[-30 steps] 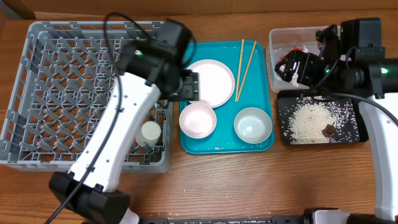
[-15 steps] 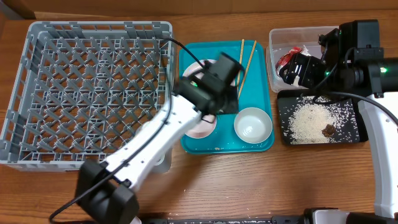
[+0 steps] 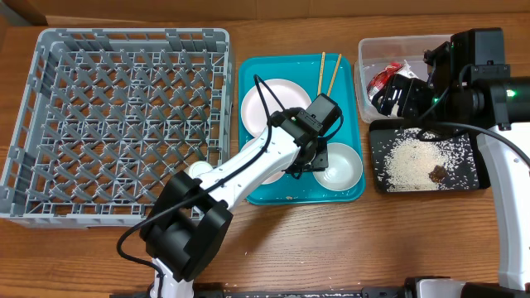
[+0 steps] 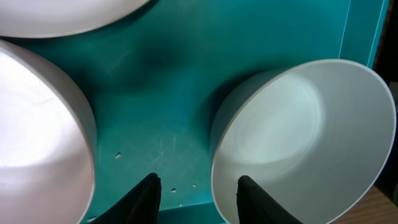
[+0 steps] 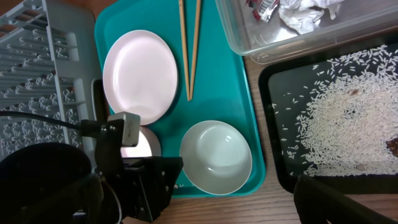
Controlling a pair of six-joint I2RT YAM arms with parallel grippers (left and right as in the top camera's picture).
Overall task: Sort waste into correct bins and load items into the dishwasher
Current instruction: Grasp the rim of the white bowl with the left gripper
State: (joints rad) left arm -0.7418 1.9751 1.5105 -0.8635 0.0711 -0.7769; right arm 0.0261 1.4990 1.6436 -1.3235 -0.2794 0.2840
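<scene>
Left gripper [image 4: 198, 186] was low over the teal tray [image 3: 344, 116], at the front right bowl [image 4: 298, 137]. Its fingers were apart, astride the bowl's left rim: one tip [image 4: 249, 196] inside the bowl, the other on the bare teal outside. A sliver of gap showed on both sides of the rim, so nothing was clamped.

That outer finger sat in the narrow teal strip between this bowl and the second bowl [image 4: 37, 143], tight room there. Overhead, the gripped-at bowl's right side lay just beside the tray's right lip and its front just beside the front lip. The left arm crossed over most of the second bowl.

Plate [image 3: 286, 95] lay at the tray's back left, close to both bowls. Chopsticks [image 5: 189, 93] lay along the back middle, tips nearly together, just beside the plate's right edge. Bare teal ran to the right of them.

The small cup [image 3: 197, 170] stood in the grey rack [image 3: 132, 37], at its front right corner near the tray.

Right gripper [image 3: 389, 98] hung over the seam between the clear tub [image 3: 364, 58] and the black tray [image 3: 377, 178], fingers spread wide. The red-and-white wrapper [image 3: 383, 79] lay in the tub. Rice [image 3: 410, 161] and a brown lump [image 3: 436, 172] lay on the black tray, rice scattered out toward its edges.
</scene>
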